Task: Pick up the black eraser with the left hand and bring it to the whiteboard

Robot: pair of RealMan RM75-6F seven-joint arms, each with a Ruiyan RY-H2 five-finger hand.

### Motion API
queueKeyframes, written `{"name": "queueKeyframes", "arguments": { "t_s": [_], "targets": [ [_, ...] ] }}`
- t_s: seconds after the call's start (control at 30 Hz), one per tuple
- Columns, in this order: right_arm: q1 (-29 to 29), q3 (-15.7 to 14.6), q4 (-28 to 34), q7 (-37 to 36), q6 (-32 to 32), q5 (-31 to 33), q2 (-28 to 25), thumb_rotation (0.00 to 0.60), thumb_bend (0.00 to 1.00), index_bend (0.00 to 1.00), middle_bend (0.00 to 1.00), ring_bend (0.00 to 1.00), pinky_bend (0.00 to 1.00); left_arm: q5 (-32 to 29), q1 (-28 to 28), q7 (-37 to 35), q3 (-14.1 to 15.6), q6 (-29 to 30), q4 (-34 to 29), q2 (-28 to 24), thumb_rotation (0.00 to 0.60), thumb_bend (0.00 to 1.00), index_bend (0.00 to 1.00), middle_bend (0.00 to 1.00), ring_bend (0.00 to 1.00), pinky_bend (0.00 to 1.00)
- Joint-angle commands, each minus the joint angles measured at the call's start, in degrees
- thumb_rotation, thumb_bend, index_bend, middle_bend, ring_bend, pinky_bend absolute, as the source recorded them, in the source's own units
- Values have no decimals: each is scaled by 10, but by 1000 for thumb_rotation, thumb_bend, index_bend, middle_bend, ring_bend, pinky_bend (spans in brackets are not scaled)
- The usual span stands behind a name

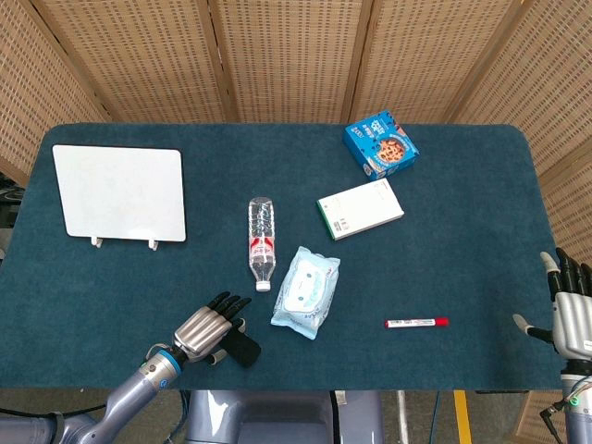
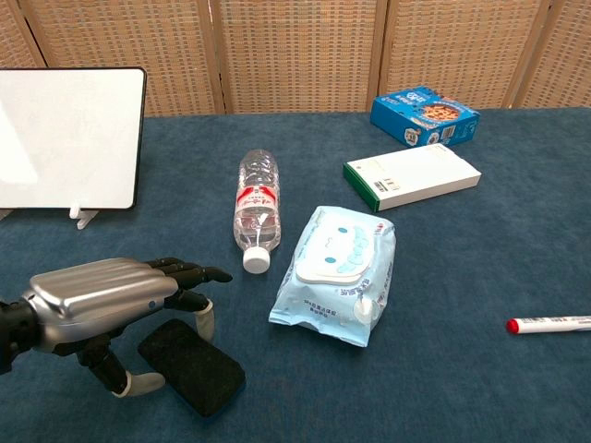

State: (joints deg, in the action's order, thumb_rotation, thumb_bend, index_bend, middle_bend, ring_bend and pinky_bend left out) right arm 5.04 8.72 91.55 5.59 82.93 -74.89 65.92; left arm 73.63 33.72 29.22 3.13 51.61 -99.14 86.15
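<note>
The black eraser (image 1: 245,350) (image 2: 194,367) lies near the table's front edge, left of centre, its left end tipped slightly off the cloth. My left hand (image 1: 202,331) (image 2: 102,295) arches over its left part. The thumb presses the eraser's near left edge and a finger touches its far side, so the eraser is pinched between them. The whiteboard (image 1: 120,192) (image 2: 69,138) stands upright on small feet at the far left, well away from the hand. My right hand (image 1: 573,310) hovers at the table's right edge with fingers spread and nothing in it.
A water bottle (image 1: 262,242) (image 2: 257,210) lies just beyond the eraser. A pack of wipes (image 1: 306,290) (image 2: 337,272) sits to its right. Farther back are a notepad (image 1: 360,209) and a blue cookie box (image 1: 381,144). A red-capped marker (image 1: 416,323) lies at the front right.
</note>
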Motion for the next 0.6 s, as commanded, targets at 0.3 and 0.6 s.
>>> {"name": "queueKeyframes", "arguments": {
  "t_s": [0.3, 0.6],
  "targets": [
    [0, 0, 0, -1, 1, 0, 0, 600, 156, 30, 0, 0, 0, -2, 2, -6, -1, 9, -2, 0, 600, 340, 394, 0, 0, 0],
    [-1, 1, 1, -2, 4, -2, 0, 600, 156, 30, 0, 0, 0, 6, -3, -30, -14, 36, -10, -34, 600, 340, 394, 0, 0, 0]
  ]
}}
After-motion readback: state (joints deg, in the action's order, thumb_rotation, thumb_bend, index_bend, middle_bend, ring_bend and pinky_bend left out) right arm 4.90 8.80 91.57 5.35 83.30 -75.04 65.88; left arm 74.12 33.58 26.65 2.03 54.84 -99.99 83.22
